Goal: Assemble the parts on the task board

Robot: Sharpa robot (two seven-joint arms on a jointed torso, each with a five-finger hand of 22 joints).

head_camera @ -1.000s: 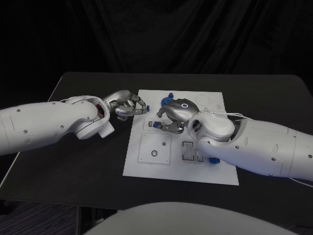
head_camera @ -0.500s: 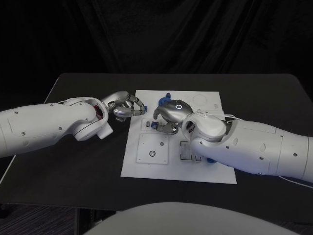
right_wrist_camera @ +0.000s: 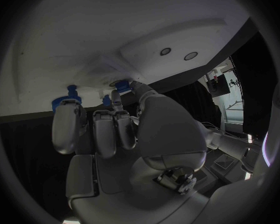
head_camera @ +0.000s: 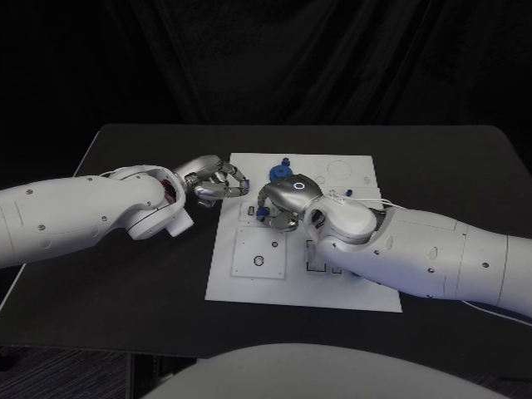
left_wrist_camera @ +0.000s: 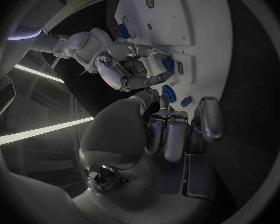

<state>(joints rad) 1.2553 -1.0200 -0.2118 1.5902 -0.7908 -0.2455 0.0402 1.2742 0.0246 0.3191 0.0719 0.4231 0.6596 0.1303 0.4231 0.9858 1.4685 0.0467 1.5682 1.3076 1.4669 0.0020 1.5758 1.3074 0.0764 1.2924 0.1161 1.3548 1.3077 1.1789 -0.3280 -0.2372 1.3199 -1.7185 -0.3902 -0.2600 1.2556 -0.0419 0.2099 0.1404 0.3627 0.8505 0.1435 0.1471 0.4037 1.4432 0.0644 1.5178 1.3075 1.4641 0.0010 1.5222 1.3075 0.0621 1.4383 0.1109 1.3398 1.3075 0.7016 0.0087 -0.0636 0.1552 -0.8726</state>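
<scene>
Black curtains hang behind your black table (head_camera: 122, 283), where the flat white rectangular task board (head_camera: 266, 283) lies in the middle. Your left robot hand (head_camera: 219, 181) sits at the board's far left edge, fingers curled in together with a small blue part at the fingertips. Your right robot hand (head_camera: 278, 204) is over the board's left-centre, fingertips (right_wrist_camera: 123, 87) down on a small blue plastic part (right_wrist_camera: 122, 86); a firm grip on it cannot be told. Another small blue part (head_camera: 279, 169) stands near the far edge.
</scene>
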